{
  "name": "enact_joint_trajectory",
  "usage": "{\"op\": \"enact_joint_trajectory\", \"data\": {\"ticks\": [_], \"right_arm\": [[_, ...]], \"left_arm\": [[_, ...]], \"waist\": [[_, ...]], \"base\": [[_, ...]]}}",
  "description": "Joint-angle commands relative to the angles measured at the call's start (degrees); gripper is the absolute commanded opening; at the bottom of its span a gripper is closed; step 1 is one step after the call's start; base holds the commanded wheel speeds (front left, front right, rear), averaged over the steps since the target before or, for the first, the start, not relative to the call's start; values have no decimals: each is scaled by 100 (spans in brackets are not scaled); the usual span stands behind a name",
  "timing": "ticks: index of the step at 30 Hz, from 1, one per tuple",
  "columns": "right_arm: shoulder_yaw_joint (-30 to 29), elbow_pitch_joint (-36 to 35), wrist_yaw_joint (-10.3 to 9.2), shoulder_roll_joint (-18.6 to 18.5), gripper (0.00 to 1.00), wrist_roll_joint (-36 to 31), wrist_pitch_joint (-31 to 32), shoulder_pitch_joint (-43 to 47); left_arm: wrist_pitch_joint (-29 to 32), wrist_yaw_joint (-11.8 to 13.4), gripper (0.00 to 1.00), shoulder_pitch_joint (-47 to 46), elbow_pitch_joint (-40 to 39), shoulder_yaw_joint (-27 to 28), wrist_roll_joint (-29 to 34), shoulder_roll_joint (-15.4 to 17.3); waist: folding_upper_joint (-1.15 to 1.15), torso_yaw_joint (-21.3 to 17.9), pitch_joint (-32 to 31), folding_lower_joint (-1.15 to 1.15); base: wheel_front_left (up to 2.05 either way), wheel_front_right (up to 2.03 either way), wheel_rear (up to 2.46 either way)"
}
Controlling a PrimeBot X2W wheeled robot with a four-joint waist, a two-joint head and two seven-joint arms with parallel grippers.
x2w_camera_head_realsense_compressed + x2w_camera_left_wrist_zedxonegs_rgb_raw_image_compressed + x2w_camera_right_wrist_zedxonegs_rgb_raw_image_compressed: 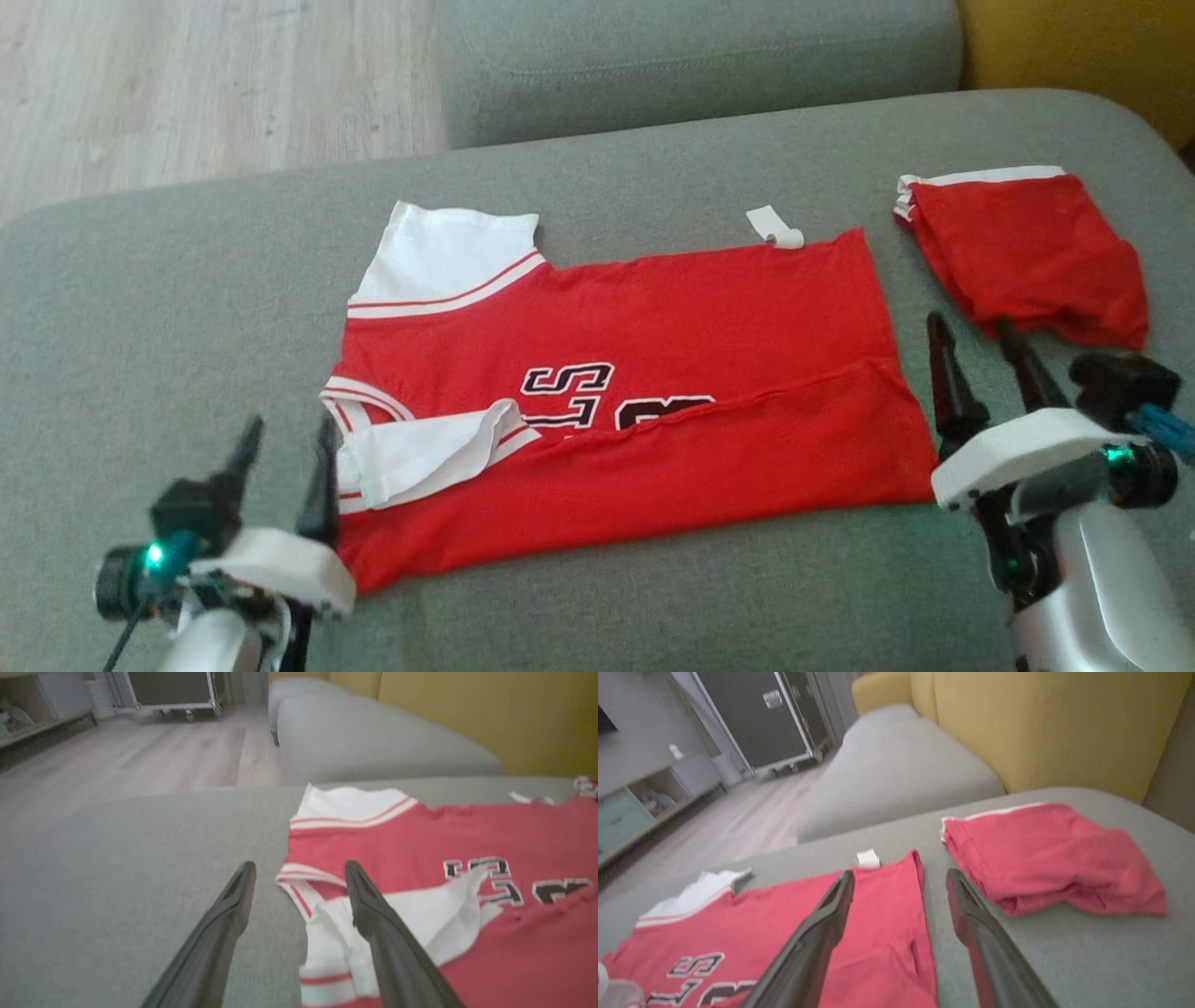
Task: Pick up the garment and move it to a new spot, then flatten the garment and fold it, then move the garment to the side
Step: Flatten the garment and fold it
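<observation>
The garment [653, 373] is a red shirt with white sleeves and dark lettering, spread on the grey sofa cushion [140, 308]. Its near edge is folded up over the lettering, and the near white sleeve [420, 457] lies folded on top. My left gripper [288, 448] stands open at the shirt's left end. In the left wrist view that gripper [299, 872] has one finger over the white sleeve [420, 924] and the other over bare cushion. My right gripper [971, 336] is open just off the shirt's right edge. In the right wrist view it [900, 877] straddles the hem of the garment [878, 914].
A second red cloth [1027, 252], folded, lies on the cushion at the right, close to my right gripper, and shows as the red cloth [1045, 858] in the right wrist view. Another grey cushion [700, 65] sits behind, wooden floor [187, 84] to the far left, and a yellow backrest [1041, 728] beyond.
</observation>
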Motion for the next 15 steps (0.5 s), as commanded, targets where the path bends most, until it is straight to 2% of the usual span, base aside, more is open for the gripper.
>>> {"op": "enact_joint_trajectory", "data": {"ticks": [1,3,10,13,15], "right_arm": [[218,-306,-30,74,100,79,-785,-329],[318,-316,-30,102,100,41,-1291,-334],[484,-266,-30,151,100,-144,-1841,-451],[451,-268,-30,160,100,-252,-1886,-627],[363,-275,-30,163,100,-356,-1897,-779]], "left_arm": [[-677,44,100,-484,-334,440,-130,-69],[-999,-27,100,-548,-445,577,-232,-189],[-1195,-364,100,-771,-952,846,-73,-366],[-1194,-634,100,-1081,-851,745,91,-229],[-952,-797,100,-1526,-648,669,102,-69]], "waist": [[0,33,93,0],[0,41,156,0],[0,6,484,0],[0,-64,732,0],[0,-128,935,0]], "base": [[0,0,0],[0,0,0],[0,0,0],[0,0,0],[0,0,0]]}}
